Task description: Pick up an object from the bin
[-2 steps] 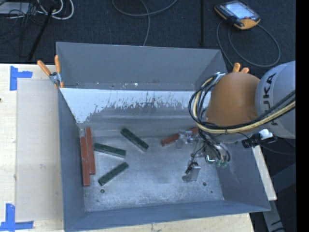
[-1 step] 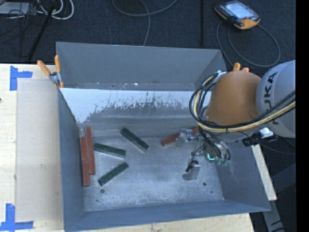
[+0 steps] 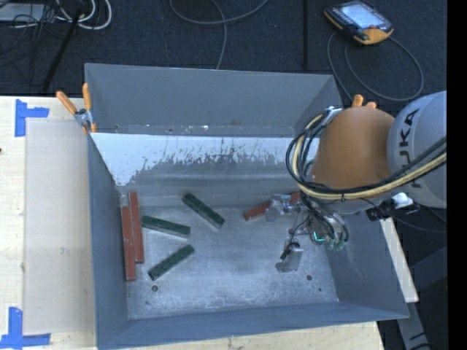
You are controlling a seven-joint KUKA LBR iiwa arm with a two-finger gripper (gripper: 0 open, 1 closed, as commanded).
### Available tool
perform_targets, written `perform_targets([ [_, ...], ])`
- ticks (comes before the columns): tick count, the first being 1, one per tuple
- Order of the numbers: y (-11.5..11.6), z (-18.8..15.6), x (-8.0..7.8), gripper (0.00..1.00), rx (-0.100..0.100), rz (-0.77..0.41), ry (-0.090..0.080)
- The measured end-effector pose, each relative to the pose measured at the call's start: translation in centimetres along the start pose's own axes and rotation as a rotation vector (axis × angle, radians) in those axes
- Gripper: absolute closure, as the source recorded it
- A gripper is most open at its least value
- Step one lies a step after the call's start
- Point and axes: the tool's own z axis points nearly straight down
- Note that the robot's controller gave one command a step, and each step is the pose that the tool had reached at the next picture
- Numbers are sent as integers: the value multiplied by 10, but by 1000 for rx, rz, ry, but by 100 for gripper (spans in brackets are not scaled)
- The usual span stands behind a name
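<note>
Right now the gripper (image 3: 286, 232) sits over bare floor at the 3 o'clock side of the bin (image 3: 219, 122), jaws wide apart and holding nothing, with a short red-brown block (image 3: 255, 212) just beside it at 10 o'clock. We judge that block the nearest pick: shift toward 10 o'clock, straddle its narrow width, and close only once centred. We count one short red-brown block, three dark green bars (image 3: 203, 211) and two long red-brown bars (image 3: 130, 239) along the 9 o'clock wall.

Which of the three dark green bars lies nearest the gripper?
The uppermost green bar, slanting down to the right. Its right end comes closest to the gripper; the middle green bar and the lowest green bar lie farther left.
</note>
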Motion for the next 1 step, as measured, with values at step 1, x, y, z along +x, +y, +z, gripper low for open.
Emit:
perform_targets([
  [1, 50, 7, -11, 0, 1, -20, -2],
])
